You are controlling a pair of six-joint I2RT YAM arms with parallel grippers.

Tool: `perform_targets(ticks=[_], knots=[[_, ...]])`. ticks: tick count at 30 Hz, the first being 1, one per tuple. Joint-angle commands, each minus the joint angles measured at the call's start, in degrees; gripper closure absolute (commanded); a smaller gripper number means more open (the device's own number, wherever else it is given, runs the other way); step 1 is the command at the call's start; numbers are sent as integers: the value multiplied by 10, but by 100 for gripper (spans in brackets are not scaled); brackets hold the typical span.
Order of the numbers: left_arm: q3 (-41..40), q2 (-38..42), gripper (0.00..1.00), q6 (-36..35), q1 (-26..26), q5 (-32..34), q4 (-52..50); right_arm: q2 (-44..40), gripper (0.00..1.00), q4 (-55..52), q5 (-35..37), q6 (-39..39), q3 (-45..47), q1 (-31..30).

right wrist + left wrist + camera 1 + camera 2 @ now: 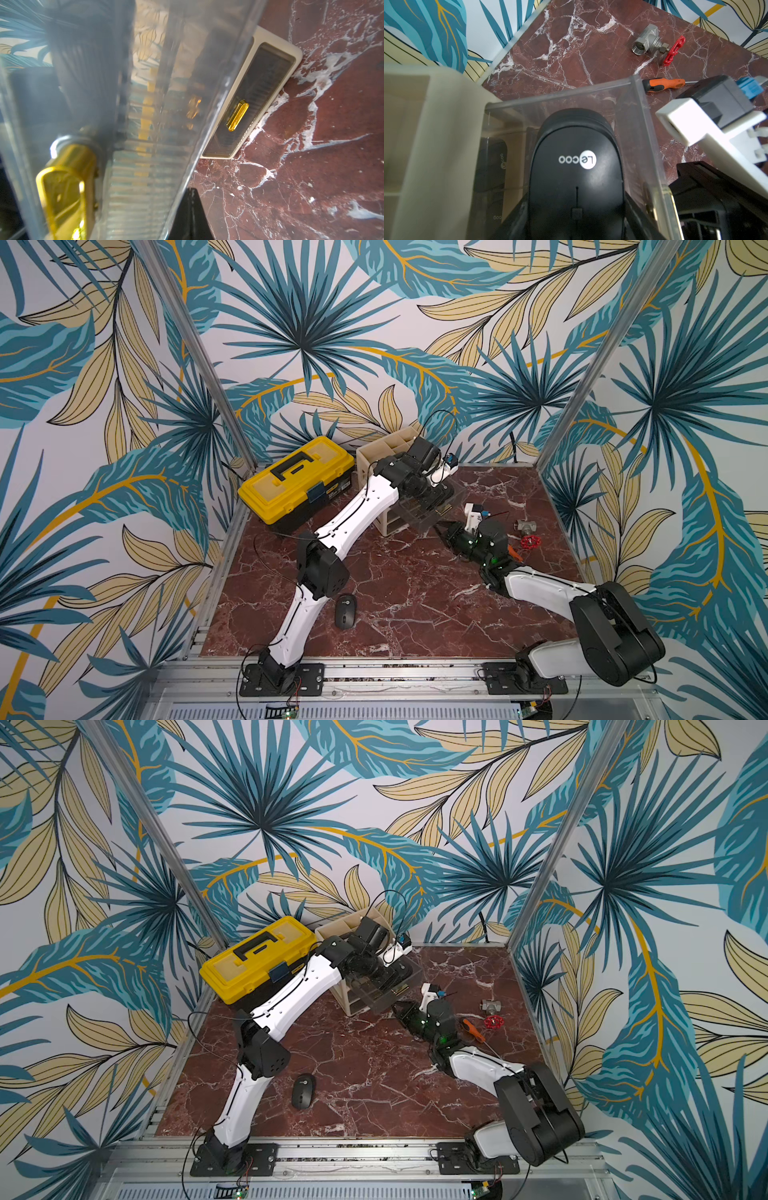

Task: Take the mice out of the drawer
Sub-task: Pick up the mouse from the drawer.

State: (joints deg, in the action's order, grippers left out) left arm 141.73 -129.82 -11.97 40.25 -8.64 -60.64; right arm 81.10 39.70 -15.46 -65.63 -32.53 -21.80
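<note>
Bright, even light; close-ups go soft

Both top views are bright and evenly lit from above, with only faint, soft shadows on the marble table (415, 605). In the left wrist view the mouse (576, 176) sits close and slightly soft. In the right wrist view the clear drawer (155, 104) is heavily blurred, full of reflections, with glare on its gold handle (62, 187)

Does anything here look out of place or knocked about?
Nothing spilled or broken. One mouse lies alone on the table near the left arm, away from the pulled-out clear drawer, where the left gripper holds another mouse. A red-wheeled valve and an orange screwdriver lie loose by the right arm.
</note>
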Motion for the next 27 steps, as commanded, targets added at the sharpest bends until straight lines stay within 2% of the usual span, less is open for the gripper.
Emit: perform_targets(ticks=[1,7,11,19,22,27], knots=[[-7,51,45,7,-1,13,14,-8,100,-3,7,17,-17,-2],[-12,88,46,42,-8,32,-18,-8,100,-40,6,32,-34,-2],[-53,137,47,83,-7,49,-27,-8,100,-56,7,43,-39,-2],[-215,280,45,208,11,115,-23,-1,100,-69,2,58,-48,-2],[-272,327,45,261,31,184,-29,2,100,-72,-1,64,-52,-2],[-411,407,45,375,62,231,-13,5,100,-81,-6,74,-58,-2]])
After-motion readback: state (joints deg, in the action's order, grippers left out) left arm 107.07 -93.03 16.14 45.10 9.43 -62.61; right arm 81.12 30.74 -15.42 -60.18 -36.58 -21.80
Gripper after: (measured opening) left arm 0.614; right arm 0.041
